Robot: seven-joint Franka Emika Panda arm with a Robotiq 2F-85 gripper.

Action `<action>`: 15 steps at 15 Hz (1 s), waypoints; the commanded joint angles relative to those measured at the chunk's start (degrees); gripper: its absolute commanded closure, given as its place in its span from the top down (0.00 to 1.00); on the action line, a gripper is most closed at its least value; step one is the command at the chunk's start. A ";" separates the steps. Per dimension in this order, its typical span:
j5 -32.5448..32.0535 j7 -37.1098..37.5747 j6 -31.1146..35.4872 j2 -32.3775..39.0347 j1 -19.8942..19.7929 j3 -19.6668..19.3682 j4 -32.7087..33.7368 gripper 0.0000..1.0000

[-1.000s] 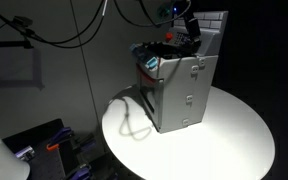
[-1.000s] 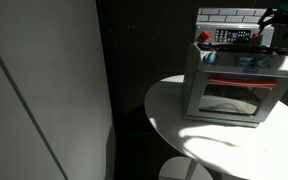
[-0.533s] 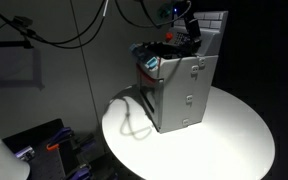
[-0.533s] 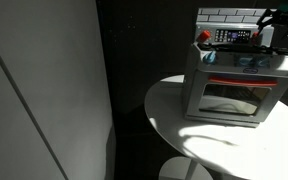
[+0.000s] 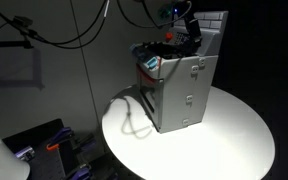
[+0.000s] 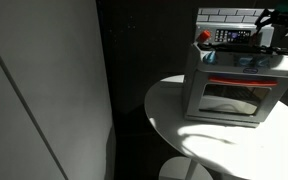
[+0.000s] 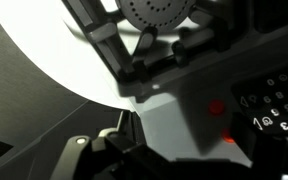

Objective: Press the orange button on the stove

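Your gripper [image 5: 192, 38] hangs over the top of the stove [image 5: 181, 92], close to the white brick-pattern back panel [image 5: 213, 24]. In that exterior view it sits at about 1 o'clock from the middle of the stove. The stove stands upright on the round white table [image 5: 234, 130], toward the table's 11 o'clock edge. In an exterior view that faces the stove [image 6: 236, 88], you see the oven door [image 6: 234, 97] head-on, and the gripper [image 6: 270, 30] comes in over the stove's top at about 1 o'clock. In the wrist view the orange button [image 7: 216, 107] shows as a small red-orange dot on the grey top surface. It lies between 3 and 4 o'clock from the picture's centre, just beside a dark keypad [image 7: 274, 108] with white digits at the 3 o'clock edge. A round perforated burner disc [image 7: 154, 12] sits at 12 o'clock, with the black grate bars [image 7: 144, 60] crossing under it. The table [image 7: 64, 50] fills the 10 o'clock side. Dark parts of the gripper [image 7: 114, 150] fill the 7 o'clock corner of the wrist view, but they are too shadowed for you to read how far the jaws stand apart, and the exterior views are too small to settle it. I cannot tell whether anything touches the button; nothing shows as held.
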 commanded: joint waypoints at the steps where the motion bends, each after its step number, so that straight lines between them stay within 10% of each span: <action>1: -0.05 0.69 0.72 1.44 0.86 -1.10 2.13 1.00; 15: -0.56 0.93 2.03 1.47 1.12 -1.89 1.85 1.00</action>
